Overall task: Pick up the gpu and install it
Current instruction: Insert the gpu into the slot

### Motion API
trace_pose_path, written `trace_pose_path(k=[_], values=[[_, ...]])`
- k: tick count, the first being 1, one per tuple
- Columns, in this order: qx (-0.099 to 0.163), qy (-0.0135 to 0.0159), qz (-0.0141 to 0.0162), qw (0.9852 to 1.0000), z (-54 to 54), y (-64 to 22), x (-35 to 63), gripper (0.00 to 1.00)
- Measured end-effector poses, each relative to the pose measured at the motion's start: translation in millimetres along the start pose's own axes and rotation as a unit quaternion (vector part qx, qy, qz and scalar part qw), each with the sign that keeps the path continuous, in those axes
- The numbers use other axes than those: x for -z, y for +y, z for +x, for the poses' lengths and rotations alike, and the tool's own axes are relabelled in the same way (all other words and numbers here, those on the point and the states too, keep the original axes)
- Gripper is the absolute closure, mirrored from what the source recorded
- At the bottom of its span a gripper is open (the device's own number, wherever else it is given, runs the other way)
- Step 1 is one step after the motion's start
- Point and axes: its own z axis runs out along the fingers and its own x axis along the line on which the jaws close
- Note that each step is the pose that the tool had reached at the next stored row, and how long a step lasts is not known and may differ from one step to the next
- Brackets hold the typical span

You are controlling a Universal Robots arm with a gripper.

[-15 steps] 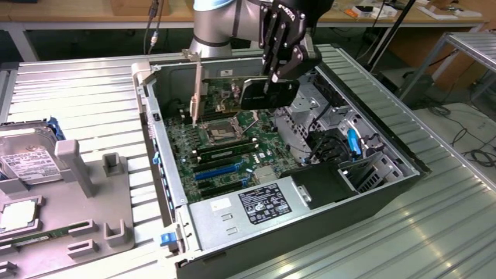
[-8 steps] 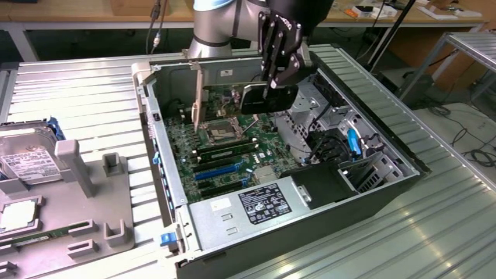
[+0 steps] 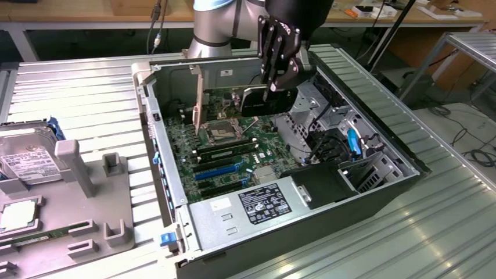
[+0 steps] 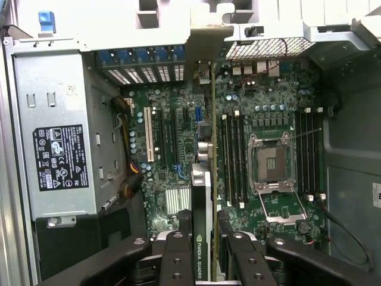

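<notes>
My gripper (image 3: 277, 81) hangs over the open computer case (image 3: 403, 157), shut on the gpu (image 3: 266, 100). The gpu stands on edge, with its black cooler facing the camera in the exterior view and its silver bracket toward the case's rear wall. In the wrist view I see the gpu (image 4: 202, 202) edge-on, clamped between the black fingers (image 4: 176, 257) of my gripper (image 4: 205, 253). It hovers above the motherboard (image 4: 178, 113), roughly in line with the expansion slots (image 4: 164, 137). Its lower edge is apart from the board.
The CPU socket (image 4: 271, 161) and memory slots (image 4: 232, 155) lie beside the card's line. A power supply (image 3: 256, 203) fills the case's near end, and a drive cage (image 3: 310, 116) stands to the exterior view's right. A grey fixture (image 3: 78, 174) with a hard drive (image 3: 23, 157) sits at the exterior view's left.
</notes>
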Motion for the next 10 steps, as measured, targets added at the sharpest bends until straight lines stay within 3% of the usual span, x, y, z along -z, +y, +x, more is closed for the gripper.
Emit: trace_pose_path(k=[10], values=[[0.0, -0.0001, 0.0, 1.0, 0.2, -0.1, -6.1, 0.73]])
